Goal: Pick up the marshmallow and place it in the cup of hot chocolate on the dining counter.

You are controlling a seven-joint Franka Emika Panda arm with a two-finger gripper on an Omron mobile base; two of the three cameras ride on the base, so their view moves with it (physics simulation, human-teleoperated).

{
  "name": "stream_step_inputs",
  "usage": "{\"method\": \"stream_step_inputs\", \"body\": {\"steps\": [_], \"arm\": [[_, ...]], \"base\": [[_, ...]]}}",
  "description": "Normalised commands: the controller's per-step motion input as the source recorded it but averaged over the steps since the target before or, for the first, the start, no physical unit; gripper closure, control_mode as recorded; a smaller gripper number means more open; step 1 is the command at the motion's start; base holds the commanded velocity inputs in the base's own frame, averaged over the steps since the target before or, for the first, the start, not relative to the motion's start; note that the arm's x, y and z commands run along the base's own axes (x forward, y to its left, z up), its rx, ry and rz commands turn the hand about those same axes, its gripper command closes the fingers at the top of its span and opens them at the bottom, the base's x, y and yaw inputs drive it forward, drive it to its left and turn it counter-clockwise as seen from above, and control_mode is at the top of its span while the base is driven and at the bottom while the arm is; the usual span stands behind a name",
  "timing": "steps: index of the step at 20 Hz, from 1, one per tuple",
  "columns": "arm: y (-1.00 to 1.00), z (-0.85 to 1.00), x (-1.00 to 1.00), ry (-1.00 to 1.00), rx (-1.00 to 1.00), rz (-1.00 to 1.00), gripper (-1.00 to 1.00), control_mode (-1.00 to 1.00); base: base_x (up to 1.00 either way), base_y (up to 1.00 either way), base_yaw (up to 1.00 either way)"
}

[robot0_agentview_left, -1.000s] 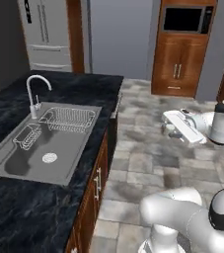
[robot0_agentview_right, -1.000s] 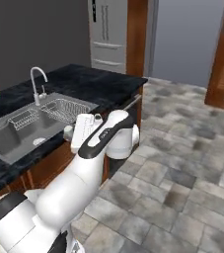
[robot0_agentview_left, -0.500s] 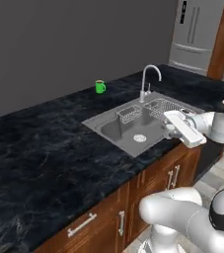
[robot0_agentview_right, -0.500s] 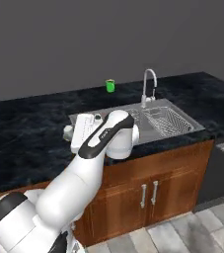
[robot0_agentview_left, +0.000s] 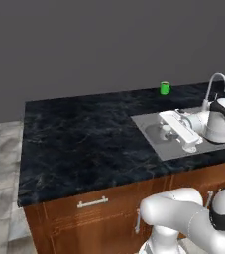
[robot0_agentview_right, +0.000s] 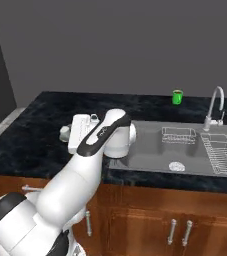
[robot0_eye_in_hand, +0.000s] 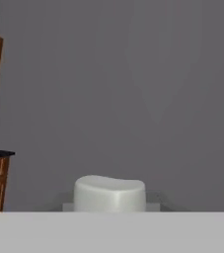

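While faucet [robot0_agentview_right: 212,104] flanks cup [robot0_agentview_right: 177,97], sink [robot0_agentview_right: 155,150] intervenes.

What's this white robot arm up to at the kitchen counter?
The arm is carrying a marshmallow, a small white lump pinched in its shut gripper, which hangs above the black dining counter next to the sink. The green cup of hot chocolate stands at the counter's far edge, well away from the hand, so the marshmallow has not gone in yet.
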Motion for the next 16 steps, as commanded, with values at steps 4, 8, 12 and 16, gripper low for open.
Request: {"method": "stream_step_inputs", "body": {"steps": [4, 8, 12, 16], "arm": [[0.00, 0.00, 0.00, 0.00, 0.00, 0.00, 1.00, 1.00], [0.00, 0.00, 0.00, 0.00, 0.00, 0.00, 1.00, 1.00], [0.00, 0.00, 0.00, 0.00, 0.00, 0.00, 1.00, 1.00], [0.00, 0.00, 0.00, 0.00, 0.00, 0.00, 1.00, 1.00]], "base": [[-0.70, 0.67, 0.46], [-0.69, 1.00, 0.41], [-0.30, 1.00, 0.26], [0.02, 1.00, 0.06]]}}
